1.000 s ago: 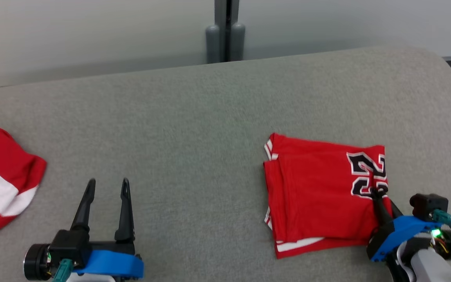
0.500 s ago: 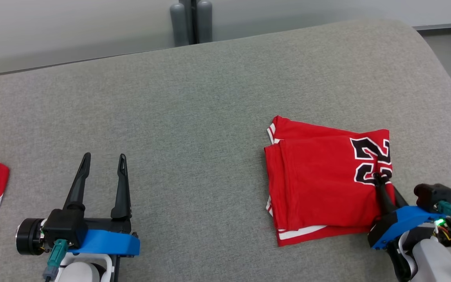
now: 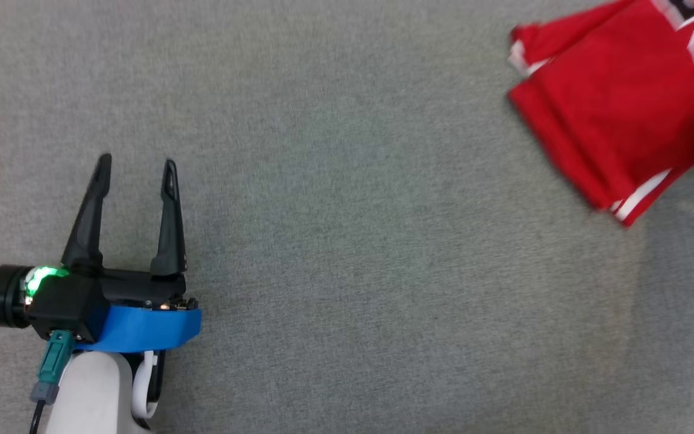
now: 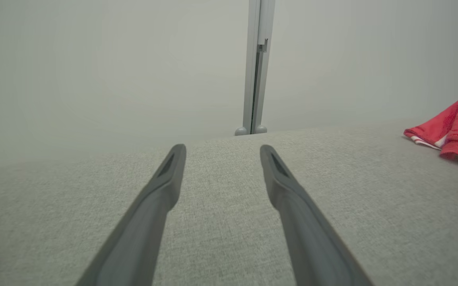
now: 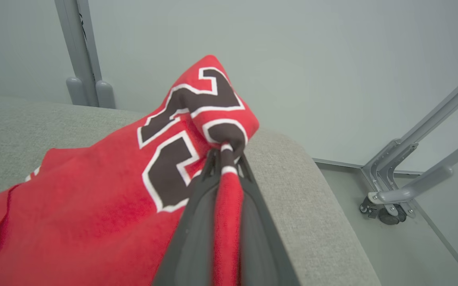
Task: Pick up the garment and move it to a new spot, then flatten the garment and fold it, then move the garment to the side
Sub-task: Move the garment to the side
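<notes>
Reads as a robotics lab or test cell. Plain pale partition walls stand behind the grey fabric-covered table, joined by a bare grey metal post. The left tool sits over the table with an exposed cable. Beyond the table's rounded corner, angled metal frame struts on a caster stand on a plain grey floor.

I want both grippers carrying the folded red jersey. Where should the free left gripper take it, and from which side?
Probably the stacked, white-trimmed edge of the red jersey, opposite where the right gripper pinches the numbers, approached from the robot's left by the open left gripper: those layers face it unobstructed.
</notes>
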Robot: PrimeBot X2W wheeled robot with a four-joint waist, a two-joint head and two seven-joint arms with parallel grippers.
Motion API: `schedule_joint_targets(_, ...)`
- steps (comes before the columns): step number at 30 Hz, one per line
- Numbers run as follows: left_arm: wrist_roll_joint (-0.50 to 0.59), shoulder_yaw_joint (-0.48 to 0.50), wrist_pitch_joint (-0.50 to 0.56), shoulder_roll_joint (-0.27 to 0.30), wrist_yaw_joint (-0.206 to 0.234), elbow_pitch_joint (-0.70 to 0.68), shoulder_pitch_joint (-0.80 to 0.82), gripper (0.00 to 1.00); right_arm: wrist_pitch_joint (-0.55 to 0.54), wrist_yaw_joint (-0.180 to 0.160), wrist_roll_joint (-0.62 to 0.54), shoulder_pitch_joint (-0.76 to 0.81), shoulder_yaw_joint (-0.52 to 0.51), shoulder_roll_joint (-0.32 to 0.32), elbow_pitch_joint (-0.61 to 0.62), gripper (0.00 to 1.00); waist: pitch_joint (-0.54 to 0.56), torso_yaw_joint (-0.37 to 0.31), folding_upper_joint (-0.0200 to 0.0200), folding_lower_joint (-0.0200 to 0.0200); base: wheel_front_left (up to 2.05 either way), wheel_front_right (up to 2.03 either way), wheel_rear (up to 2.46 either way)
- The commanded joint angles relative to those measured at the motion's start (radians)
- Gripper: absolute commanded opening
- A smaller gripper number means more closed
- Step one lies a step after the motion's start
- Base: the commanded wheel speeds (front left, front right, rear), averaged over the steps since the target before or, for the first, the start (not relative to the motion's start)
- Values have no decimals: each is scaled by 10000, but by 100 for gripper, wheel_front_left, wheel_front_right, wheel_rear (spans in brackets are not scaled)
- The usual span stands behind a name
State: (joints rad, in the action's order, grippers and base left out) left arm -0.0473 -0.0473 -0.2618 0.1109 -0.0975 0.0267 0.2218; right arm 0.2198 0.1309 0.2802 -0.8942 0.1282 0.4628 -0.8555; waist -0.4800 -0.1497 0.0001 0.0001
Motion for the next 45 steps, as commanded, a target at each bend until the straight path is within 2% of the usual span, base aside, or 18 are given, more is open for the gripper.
schedule_joint_targets(1,74,-18,-41,76,7,-174,263,100,-79,-3,233,-527,-160,306,-318,0,-611,378,-1,-1,0,0,0)
schedule_joint_targets(8,207,-113,-43,261,7,-894,670,100,-92,-3,404,-2073,-457,1294,-1859,0,-1430,491,-1,-1,0,0,0)
schedule_joint_targets(19,108,-103,-3,445,85,-1328,570,100,109,-3,-92,-3285,-806,1582,-3804,0,-1739,443,-1,-1,0,0,0)
schedule_joint_targets(20,96,-94,-1,467,95,-1335,553,100,118,-3,-179,-3311,-874,1568,-3919,4,-1729,451,-1,-1,0,0,0)
schedule_joint_targets(21,81,-79,5,490,97,-1347,541,100,129,-3,-263,-3319,-926,1540,-4005,36,-1721,455,-1,-1,0,0,0)
schedule_joint_targets(22,70,-76,12,495,93,-1343,529,100,102,-3,-333,-3323,-1002,1501,-4088,100,-1707,458,-1,-1,0,0,0)
schedule_joint_targets(27,-9,-70,6,486,179,-1168,441,100,322,-3,-969,-3294,-1105,1335,-4186,100,-1408,460,-1,-1,0,0,0)
schedule_joint_targets(33,-188,-30,-24,360,258,-764,126,100,457,-3,-1462,-2964,-1275,950,-3851,100,-442,499,-1,-1,0,0,0)
schedule_joint_targets(39,-458,146,-34,182,366,-303,-594,100,455,-3,-1590,-1587,-1242,5,-1582,100,1164,616,-1,-1,0,0,0)
schedule_joint_targets(45,-680,278,-40,15,388,144,-1539,100,458,-3,-1154,392,-268,-1054,452,100,2765,886,-1,-1,0,0,0)
